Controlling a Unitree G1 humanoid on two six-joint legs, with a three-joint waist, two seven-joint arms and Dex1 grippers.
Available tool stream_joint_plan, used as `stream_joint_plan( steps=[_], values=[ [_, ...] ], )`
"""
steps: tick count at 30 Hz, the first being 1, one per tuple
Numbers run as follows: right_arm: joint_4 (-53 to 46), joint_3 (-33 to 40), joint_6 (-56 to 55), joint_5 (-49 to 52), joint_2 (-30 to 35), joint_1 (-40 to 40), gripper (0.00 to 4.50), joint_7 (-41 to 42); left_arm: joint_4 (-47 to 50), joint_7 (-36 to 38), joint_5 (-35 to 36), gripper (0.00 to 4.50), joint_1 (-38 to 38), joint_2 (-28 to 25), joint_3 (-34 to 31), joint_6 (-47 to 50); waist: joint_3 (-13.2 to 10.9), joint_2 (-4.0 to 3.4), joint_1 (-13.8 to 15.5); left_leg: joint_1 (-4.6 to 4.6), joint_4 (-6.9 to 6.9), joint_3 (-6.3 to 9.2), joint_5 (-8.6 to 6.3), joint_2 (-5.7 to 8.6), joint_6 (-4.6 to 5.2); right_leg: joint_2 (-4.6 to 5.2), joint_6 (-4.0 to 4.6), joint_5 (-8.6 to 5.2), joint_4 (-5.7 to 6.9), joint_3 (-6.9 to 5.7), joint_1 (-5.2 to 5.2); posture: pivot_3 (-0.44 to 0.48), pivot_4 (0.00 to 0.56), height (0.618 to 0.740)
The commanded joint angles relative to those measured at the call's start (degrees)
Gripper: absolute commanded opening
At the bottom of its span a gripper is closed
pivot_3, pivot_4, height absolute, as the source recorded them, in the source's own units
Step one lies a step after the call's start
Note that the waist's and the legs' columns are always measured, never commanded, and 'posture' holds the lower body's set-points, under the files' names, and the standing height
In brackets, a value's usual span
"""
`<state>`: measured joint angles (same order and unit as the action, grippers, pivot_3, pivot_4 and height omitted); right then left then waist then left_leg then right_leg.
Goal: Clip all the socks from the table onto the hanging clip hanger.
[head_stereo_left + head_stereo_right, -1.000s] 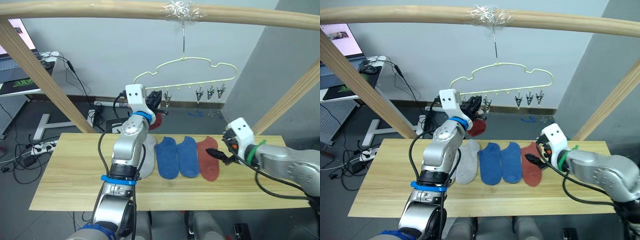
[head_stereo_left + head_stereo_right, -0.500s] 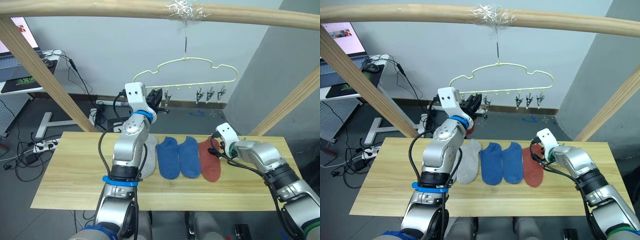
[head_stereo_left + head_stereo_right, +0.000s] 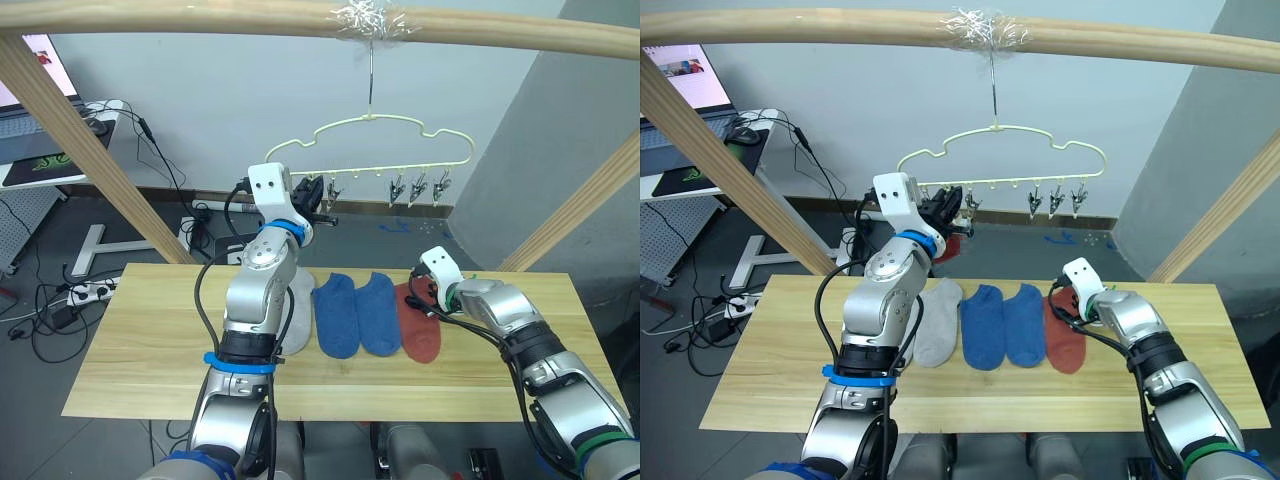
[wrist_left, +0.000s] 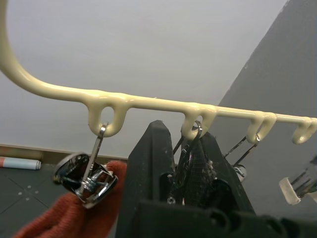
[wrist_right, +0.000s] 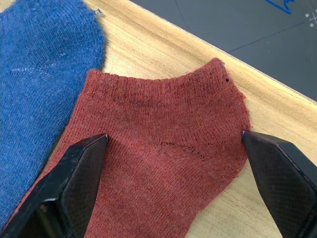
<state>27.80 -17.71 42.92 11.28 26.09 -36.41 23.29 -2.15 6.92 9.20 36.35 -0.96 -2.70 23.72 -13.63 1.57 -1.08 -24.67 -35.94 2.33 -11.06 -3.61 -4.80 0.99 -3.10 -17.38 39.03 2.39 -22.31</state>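
Currently: right end effector (image 5: 168, 188) spread over the rust red sock (image 5: 163, 163); left end effector (image 4: 181, 163) raised at the clip hanger (image 3: 375, 150).

Five socks of soft ribbed knit are laid side by side at mid-bench (image 3: 140, 350), cuffs toward the far edge: two grey socks (image 3: 297, 315), two blue socks (image 3: 357, 312), and the rust red one nearest the right edge. The right fingers are held wide apart, straddling the cuff. Bench planks could be struck, or the adjacent blue sock pinched as well, if closure is misaligned. The left fingers appear pressed together on a metal clip (image 4: 185, 158); beside it a red sock (image 4: 69, 213) is already clipped. The thin wire hanger may swing if pulled.
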Motion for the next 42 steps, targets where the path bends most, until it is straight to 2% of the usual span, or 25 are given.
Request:
stream_joint_plan(
  steps=[1,5,15,20,23,30,34,38,42],
  values=[
    [-0.2,0.5,-0.1,-2.7,0.2,2.4,4.5,1.4,2.9,0.4,0.6,0.24,0.9,-0.5,0.1,0.1,0.0,0.0,-0.1,0.0,0.0,0.0,0.0,0.0,0.0,0.0,0.0,0.0,0.0,0.0,0.01,0.023,0.259,0.74],
    [-1.6,1.2,0.9,-4.2,0.1,3.4,3.54,1.9,2.5,0.5,0.9,0.24,1.2,-1.2,-0.5,0.7,0.0,0.0,-0.3,0.0,0.01,0.0,0.0,0.0,0.0,0.0,0.0,0.0,0.0,0.0,0.01,0.023,0.259,0.74],
    [-2.0,2.9,1.7,-6.5,-1.2,3.3,0.02,2.6,3.6,1.5,2.3,0.24,0.5,-1.8,-0.4,3.3,0.0,0.0,-0.3,0.0,0.0,0.02,0.0,0.0,0.0,0.0,0.0,0.0,0.0,-0.02,0.02,0.041,0.239,0.74],
    [-3.1,4.0,2.4,-7.4,-1.4,3.5,0.02,2.6,3.0,2.8,3.8,0.24,1.1,-2.9,-1.2,5.6,0.0,0.0,-0.3,0.0,0.0,0.02,0.0,0.01,0.0,0.0,0.0,0.0,-0.01,-0.02,0.02,0.038,0.235,0.74],
    [-6.9,4.4,4.1,-7.1,-1.2,4.0,0.02,2.8,2.8,3.7,5.6,0.24,1.7,-3.8,-2.2,8.2,0.0,-0.01,-0.3,0.0,0.0,0.02,0.0,0.01,0.0,0.0,0.0,0.0,-0.01,-0.02,0.01,0.037,0.234,0.74],
    [-28.3,7.2,14.0,-3.8,0.8,7.2,0.02,4.5,5.0,6.6,15.4,0.24,2.5,-4.8,-7.2,17.4,0.0,-0.05,-0.5,-0.02,0.09,0.02,0.0,0.0,-0.01,0.01,-0.01,0.0,-0.03,-0.02,-0.03,0.043,0.218,0.74],
    [-45.4,11.6,21.8,3.2,1.2,8.9,0.02,7.8,4.4,4.9,24.7,0.24,4.4,-4.8,-14.5,26.1,0.0,-0.05,-0.5,-0.01,0.1,0.08,0.0,0.0,-0.01,0.0,-0.01,0.0,-0.02,-0.06,-0.04,0.038,0.21,0.74],
    [-53.5,17.7,28.3,11.6,-2.5,7.9,0.02,9.3,2.0,1.8,31.9,0.24,7.1,-5.2,-21.1,32.8,0.0,-0.05,-0.7,-0.02,0.1,0.12,0.0,0.01,-0.01,-0.01,-0.02,-0.01,-0.02,-0.08,-0.03,0.032,0.207,0.74],
    [-53.0,22.3,31.6,16.1,-10.1,5.1,0.02,6.3,-0.3,-0.3,36.5,0.24,9.1,-6.2,-24.9,36.9,0.0,-0.05,-0.6,-0.02,0.09,0.14,0.0,0.02,-0.01,0.0,-0.01,0.0,-0.02,-0.1,-0.02,0.031,0.204,0.74]
  ],
)
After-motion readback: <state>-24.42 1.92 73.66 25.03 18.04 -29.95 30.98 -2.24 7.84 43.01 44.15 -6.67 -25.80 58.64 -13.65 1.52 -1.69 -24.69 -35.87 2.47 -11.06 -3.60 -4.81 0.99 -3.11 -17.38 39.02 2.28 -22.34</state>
